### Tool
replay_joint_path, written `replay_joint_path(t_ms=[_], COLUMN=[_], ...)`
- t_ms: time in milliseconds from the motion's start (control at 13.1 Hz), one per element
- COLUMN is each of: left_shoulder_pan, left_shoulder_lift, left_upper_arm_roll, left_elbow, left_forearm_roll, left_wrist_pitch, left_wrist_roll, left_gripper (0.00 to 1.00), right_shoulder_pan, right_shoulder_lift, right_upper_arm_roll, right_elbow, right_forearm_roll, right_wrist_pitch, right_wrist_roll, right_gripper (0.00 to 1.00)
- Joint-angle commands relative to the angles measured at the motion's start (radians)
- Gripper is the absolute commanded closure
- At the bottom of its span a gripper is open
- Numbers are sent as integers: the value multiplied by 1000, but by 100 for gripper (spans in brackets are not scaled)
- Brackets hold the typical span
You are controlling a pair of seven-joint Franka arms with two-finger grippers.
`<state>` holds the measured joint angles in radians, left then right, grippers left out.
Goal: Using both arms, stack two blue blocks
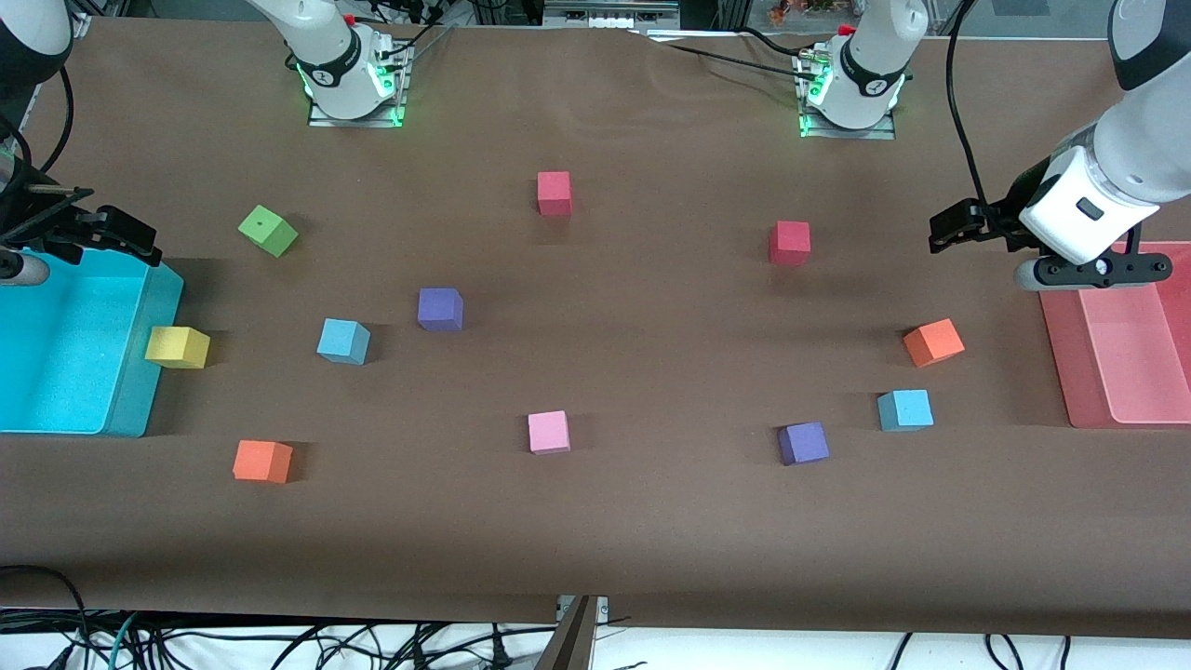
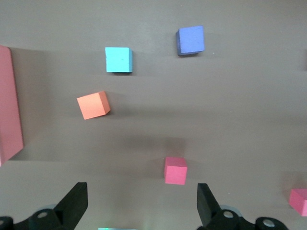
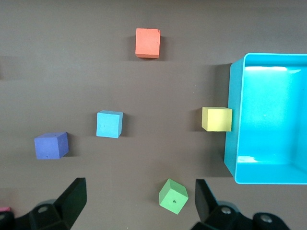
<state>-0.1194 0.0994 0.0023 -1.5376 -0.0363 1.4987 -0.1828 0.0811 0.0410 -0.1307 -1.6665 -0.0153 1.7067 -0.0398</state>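
Nothing is stacked yet: the two blue blocks sit well apart on the counter (image 1: 614, 521), one per arm's end, which suits a pick by each arm. One blue block (image 1: 343, 341) lies toward the right arm's end, between a yellow block (image 1: 177, 346) touching the cyan bin (image 1: 130, 409) and a purple block (image 1: 440, 309). The other blue block (image 1: 905, 409) lies toward the left arm's end, beside a second purple block (image 1: 803, 443). The right gripper (image 3: 139, 203) hangs over the cyan bin's edge, jaws spread and empty. The left gripper (image 2: 142, 203) hangs by the pink tray (image 1: 1079, 372), likewise spread and empty.
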Motion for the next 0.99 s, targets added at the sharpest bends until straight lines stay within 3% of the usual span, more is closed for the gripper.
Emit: replay_joint_path(t_ms=[0,915], left_shoulder_pan=[-5,-3], left_shoulder_lift=[-1,3], left_upper_arm_roll=[-7,-7], left_elbow=[5,5], left_forearm_roll=[32,33], left_wrist_pitch=[-6,-9], left_wrist_roll=[8,8], left_gripper=[0,0], right_shoulder_pan=[2,0], right_shoulder_lift=[-7,-7], right_upper_arm_roll=[3,2], right_elbow=[-7,-6], right_forearm_roll=[-8,-8], right_wrist_pitch=[-7,-9], right_wrist_roll=[3,-6], right_gripper=[0,0])
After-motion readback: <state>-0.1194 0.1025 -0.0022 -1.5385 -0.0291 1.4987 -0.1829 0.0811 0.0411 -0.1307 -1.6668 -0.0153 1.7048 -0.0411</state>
